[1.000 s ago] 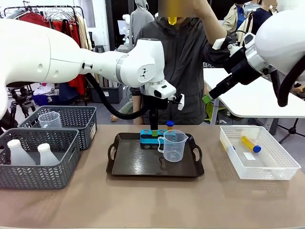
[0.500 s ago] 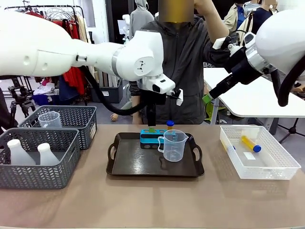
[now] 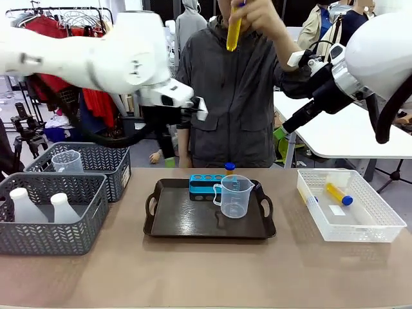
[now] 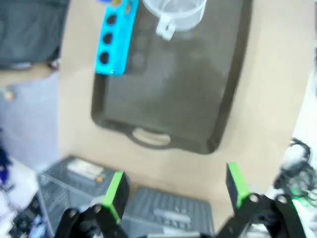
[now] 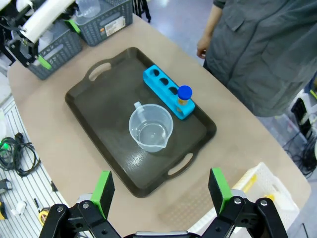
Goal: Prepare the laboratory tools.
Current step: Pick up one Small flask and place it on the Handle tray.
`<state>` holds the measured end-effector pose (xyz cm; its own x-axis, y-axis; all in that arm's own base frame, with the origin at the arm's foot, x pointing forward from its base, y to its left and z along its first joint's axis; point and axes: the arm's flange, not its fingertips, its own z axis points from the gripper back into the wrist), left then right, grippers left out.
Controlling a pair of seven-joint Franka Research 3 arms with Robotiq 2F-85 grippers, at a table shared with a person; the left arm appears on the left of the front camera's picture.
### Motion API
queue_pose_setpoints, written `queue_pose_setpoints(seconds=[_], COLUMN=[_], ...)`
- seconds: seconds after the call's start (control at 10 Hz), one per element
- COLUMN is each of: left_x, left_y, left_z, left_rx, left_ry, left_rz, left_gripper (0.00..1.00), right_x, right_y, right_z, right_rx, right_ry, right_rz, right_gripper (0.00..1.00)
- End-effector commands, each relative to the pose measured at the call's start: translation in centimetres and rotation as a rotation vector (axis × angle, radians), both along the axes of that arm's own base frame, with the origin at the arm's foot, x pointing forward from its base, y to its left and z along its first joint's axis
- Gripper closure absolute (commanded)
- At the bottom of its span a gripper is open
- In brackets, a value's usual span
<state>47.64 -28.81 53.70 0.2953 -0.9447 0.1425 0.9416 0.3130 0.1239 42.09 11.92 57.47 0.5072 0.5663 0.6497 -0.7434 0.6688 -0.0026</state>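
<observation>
A clear beaker [image 3: 235, 196] and a blue tube rack [image 3: 206, 182] stand on the black tray [image 3: 187, 222]. One blue-capped yellow tube [image 3: 230, 168] sits in the rack's right end. Another tube [image 3: 339, 194] lies in the white basket [image 3: 380, 222]. The person holds a third yellow tube [image 3: 234, 29] up high in one hand. Two white flasks [image 3: 26, 206] stand in the front grey basket. My left gripper [image 4: 176, 191] is open and hangs high over the table between the tray and the grey baskets. My right gripper [image 5: 161, 191] is open, high above the tray's right side.
A second beaker [image 3: 67, 161] stands in the rear grey basket [image 3: 106, 158] at the left. My left arm [image 3: 129, 61] is blurred at the upper left. The person stands behind the tray. Bare tabletop lies along the front.
My left arm has swung from above the tube rack up and to the left, away from the tray. The person's hand has shifted the yellow tube slightly. My right arm has not moved.
</observation>
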Motion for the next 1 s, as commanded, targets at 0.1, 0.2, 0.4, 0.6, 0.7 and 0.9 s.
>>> queue_pose_setpoints(seconds=[0.1, 0.2, 0.4, 0.6, 0.7, 0.9], left_x=[-4.7, -5.5, -7.4, -10.2, -10.0, -9.6], left_y=[8.5, 11.0, 16.0, 20.0, 21.9, 21.2], left_z=[-0.6, -0.9, -1.7, -2.0, -2.2, -2.4], left_rx=[-0.073, -0.102, -0.171, -0.144, -0.135, -0.152], left_ry=[-0.026, -0.023, -0.008, 0.043, 0.052, 0.053], left_rz=[0.267, 0.355, 0.498, 0.646, 0.668, 0.625], left_gripper=[0.00, 0.00, 0.00, 0.00, 0.00, 0.00], right_x=[0.1, 0.1, 0.1, 0.1, 0.1, 0.1], right_y=[0.0, 0.0, 0.0, 0.0, 0.0, 0.0], right_z=[0.0, 0.0, 0.0, 0.0, 0.0, 0.0], right_rx=[0.019, 0.019, 0.019, 0.019, 0.019, 0.019], right_ry=[0.000, 0.000, 0.000, 0.000, 0.000, 0.000], right_rz=[0.008, 0.008, 0.008, 0.008, 0.008, 0.008], right_gripper=[0.00, 0.00, 0.00, 0.00, 0.00, 0.00])
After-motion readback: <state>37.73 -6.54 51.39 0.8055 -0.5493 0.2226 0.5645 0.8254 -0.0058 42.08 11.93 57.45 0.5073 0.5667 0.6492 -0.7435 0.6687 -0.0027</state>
